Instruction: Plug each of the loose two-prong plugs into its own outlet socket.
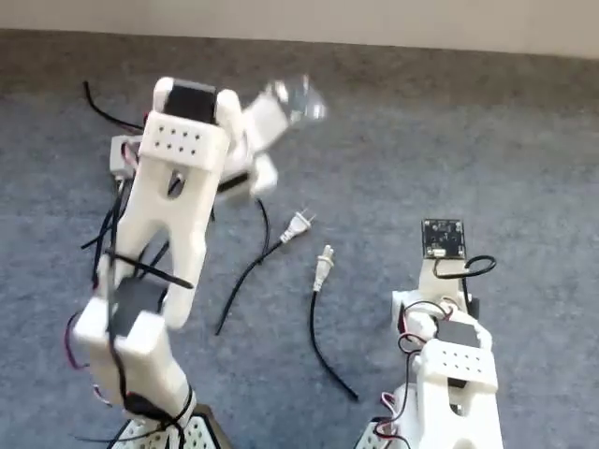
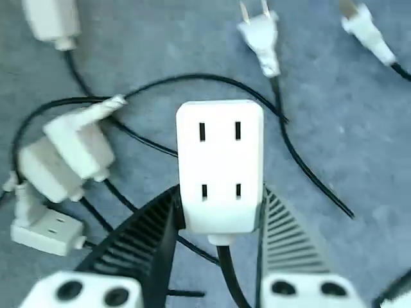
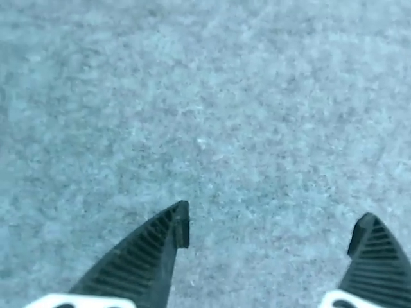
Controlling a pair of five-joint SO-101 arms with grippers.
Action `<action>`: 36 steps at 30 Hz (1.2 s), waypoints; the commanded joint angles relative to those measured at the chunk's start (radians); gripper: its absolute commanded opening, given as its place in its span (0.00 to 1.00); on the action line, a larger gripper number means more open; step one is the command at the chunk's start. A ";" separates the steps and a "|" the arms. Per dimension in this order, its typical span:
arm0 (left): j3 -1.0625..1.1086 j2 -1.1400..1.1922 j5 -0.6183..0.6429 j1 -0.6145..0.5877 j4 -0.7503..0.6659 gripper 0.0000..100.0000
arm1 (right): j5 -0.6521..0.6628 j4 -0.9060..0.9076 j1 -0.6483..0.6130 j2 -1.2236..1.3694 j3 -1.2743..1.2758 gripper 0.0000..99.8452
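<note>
Your left gripper is clamped on the cord end of a white outlet socket, with the slotted face turned to the wrist camera. Your right gripper stands wide open and empty over bare carpet.

Two loose plugs lie on the carpet between the arms. The diagonal plug lies aslant and the lengthwise plug runs nearly straight. Both have prongs pointing away from the arm bases and cords trailing back. Both lie beyond the held socket's free end, prongs turned away from it.

Judgement: the empty right arm is better placed for the lengthwise plug.

In the high view the left arm covers most of the spare sockets, and the left gripper is smeared.
</note>
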 commanded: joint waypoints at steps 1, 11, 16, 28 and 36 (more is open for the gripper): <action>0.486 -0.272 -0.183 0.021 -0.061 0.00 | 0.012 -0.016 -0.015 -0.016 -0.007 0.38; 1.244 -0.588 -0.330 0.038 -0.525 0.00 | 0.012 -0.016 -0.016 -0.012 -0.007 0.38; 1.377 -0.598 -0.325 0.104 -0.609 0.00 | 0.012 -0.016 -0.018 -0.012 -0.007 0.38; 1.508 -0.604 -0.201 0.266 -0.703 0.00 | 0.012 -0.016 -0.018 -0.012 -0.007 0.38; 1.379 -0.605 -0.170 0.128 -0.707 0.24 | 0.012 -0.016 -0.018 -0.012 -0.007 0.38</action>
